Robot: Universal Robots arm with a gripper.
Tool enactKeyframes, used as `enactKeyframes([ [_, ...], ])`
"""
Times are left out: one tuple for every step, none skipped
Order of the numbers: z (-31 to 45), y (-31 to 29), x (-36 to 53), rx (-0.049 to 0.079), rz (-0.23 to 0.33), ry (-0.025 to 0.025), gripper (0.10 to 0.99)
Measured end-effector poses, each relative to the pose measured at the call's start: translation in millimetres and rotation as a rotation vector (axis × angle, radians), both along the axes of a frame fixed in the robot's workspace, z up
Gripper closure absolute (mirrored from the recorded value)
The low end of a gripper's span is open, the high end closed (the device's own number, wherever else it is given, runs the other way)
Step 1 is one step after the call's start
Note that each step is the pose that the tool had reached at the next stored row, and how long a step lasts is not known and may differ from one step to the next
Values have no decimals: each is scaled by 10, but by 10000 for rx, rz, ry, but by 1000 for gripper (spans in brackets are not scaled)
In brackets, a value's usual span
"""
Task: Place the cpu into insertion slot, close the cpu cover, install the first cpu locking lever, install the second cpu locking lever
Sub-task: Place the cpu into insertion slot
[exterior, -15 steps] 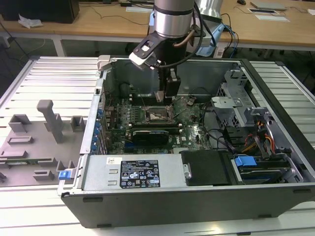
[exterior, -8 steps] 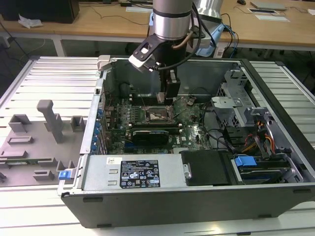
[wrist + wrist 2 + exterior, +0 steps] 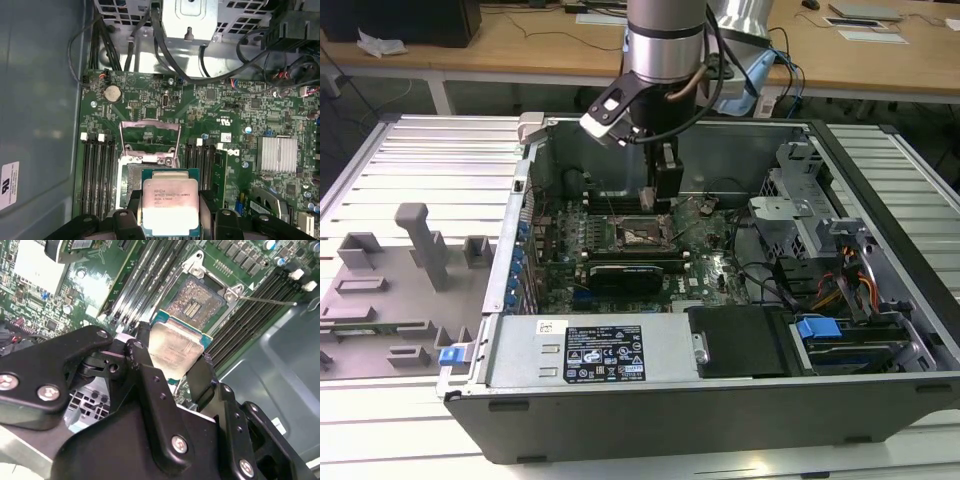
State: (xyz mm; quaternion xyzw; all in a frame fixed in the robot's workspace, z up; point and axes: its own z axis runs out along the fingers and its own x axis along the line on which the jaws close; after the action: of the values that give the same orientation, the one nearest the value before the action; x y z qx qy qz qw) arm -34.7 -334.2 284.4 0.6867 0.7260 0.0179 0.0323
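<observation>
The gripper [image 3: 172, 352] is clenched on the cpu [image 3: 176, 342], its two black fingers [image 3: 144, 340] pressing on opposite edges of the chip, whose pale metal top faces up. In the first wrist view the cpu [image 3: 170, 207] hangs over one part of the insertion slot [image 3: 131, 186], leaving a strip of the tan contact field bare beside it; the chip is not seated in the frame. In the second wrist view the insertion slot [image 3: 196, 297] lies just beyond the held chip, with a thin metal rod [image 3: 265, 300] reaching out from one of its corners across the black memory slots [image 3: 250, 315]. The cpu cover [image 3: 150, 123] stands swung open on the far side of the socket, green circuit board [image 3: 240, 130] showing through its window. In the exterior view the arm [image 3: 665, 40] reaches down into an open computer case [image 3: 620, 420] lying on a slatted worktop [image 3: 410, 160], with the gripper [image 3: 655, 195] directly above the insertion slot [image 3: 642, 233].
</observation>
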Motion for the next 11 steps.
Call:
enactKeyframes([
  [-15,1,-13,2,-25,-62,545],
  [-26,0,-14,0,-116,-64,545],
  [-35,1,-14,0,-208,-64,545],
  [-49,2,-15,-1,-356,-64,545],
  [-58,3,-17,-1,-433,-64,545],
  [-67,8,-18,-3,-482,-63,545],
  [-77,16,-21,-3,-505,-63,545],
  [-86,25,-25,-2,-509,-64,545],
  [-100,36,-35,-1,-509,-65,545],
  [-110,40,-45,0,-508,-66,545],
  [-118,45,-57,-1,-508,-65,545],
])
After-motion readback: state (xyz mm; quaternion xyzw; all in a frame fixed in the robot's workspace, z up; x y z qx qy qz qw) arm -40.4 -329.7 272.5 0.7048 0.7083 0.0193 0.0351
